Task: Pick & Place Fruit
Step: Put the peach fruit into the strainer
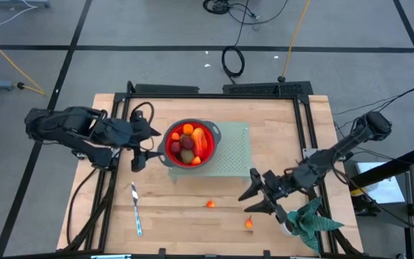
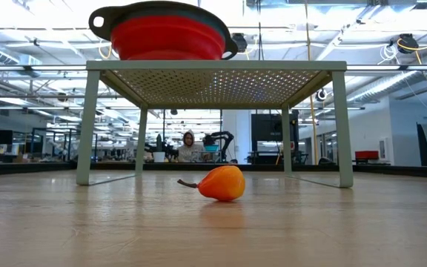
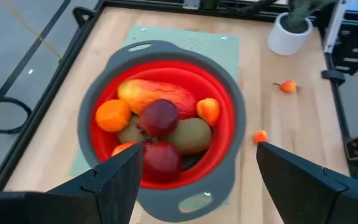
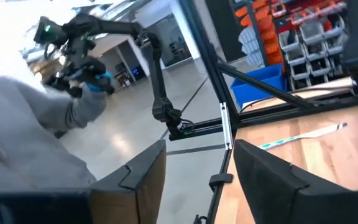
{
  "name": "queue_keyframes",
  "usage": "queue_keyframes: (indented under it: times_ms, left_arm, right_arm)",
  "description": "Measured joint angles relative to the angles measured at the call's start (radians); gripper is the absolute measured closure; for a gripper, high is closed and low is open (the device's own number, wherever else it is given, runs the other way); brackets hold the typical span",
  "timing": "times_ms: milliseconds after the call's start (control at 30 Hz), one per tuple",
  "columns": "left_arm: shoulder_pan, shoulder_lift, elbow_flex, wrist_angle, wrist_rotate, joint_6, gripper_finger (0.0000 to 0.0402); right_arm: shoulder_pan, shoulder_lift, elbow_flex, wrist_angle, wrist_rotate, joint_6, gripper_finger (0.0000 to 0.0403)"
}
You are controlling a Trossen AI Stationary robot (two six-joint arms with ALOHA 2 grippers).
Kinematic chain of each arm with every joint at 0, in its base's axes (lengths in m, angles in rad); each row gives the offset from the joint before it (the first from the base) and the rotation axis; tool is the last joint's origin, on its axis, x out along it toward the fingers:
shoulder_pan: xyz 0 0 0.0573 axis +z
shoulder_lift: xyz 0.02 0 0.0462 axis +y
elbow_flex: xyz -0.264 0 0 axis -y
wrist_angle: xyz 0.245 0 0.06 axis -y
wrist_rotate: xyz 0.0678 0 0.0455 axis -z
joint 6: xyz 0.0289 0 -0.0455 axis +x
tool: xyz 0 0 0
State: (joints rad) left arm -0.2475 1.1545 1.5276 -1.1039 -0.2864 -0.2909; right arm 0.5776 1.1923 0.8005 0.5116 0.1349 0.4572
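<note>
A red bowl with a grey rim (image 1: 190, 144) stands on a pale green perforated rack (image 1: 232, 155). It holds fruit: two kiwis (image 3: 191, 135), a long red-orange piece (image 3: 157, 94), two dark red round ones (image 3: 160, 117) and small orange ones (image 3: 112, 115). Two tiny orange fruits lie on the table, one (image 1: 210, 204) near the middle, also in the low view (image 2: 222, 183), and another (image 1: 249, 224) closer to the plant. My left gripper (image 1: 146, 147) hangs open just left of the bowl (image 3: 197, 180). My right gripper (image 1: 254, 201) is open above the table right of the loose fruits (image 4: 194, 180).
A silver knife (image 1: 135, 209) lies near the table's near left. A leafy plant in a white pot (image 1: 306, 223) stands at the near right corner. Black frame rails (image 1: 302, 129) border the table. A person's grey sleeve (image 4: 23, 137) shows beyond the table.
</note>
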Motion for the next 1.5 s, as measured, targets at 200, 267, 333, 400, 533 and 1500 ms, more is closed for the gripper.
queue_keyframes:
  times_ms: [200,267,333,400,533,1500]
  left_arm:
    - [-0.041,0.000,0.000,0.000,0.000,0.000,0.0094]
    - [-0.049,0.000,0.000,-0.001,0.000,0.000,0.0094]
    - [-0.051,0.000,0.000,-0.001,0.001,0.000,0.0094]
    - [-0.051,0.000,0.000,-0.001,0.001,-0.001,0.0094]
    - [-0.050,0.000,0.000,-0.001,0.001,-0.066,0.0094]
    - [-0.094,-0.553,-0.635,0.423,0.113,0.005,0.0094]
  right_arm:
    - [0.020,0.000,0.000,-0.009,-0.003,-0.027,0.0248]
    - [0.020,0.000,0.000,-0.028,-0.006,-0.026,0.0253]
    - [0.020,0.000,0.000,-0.050,-0.007,-0.027,0.0256]
    - [0.020,0.000,0.000,-0.071,-0.009,-0.025,0.0257]
    - [0.018,0.000,0.000,-0.131,-0.045,-0.028,0.0258]
    - [0.020,0.192,0.000,-0.352,-0.201,-0.103,0.0227]
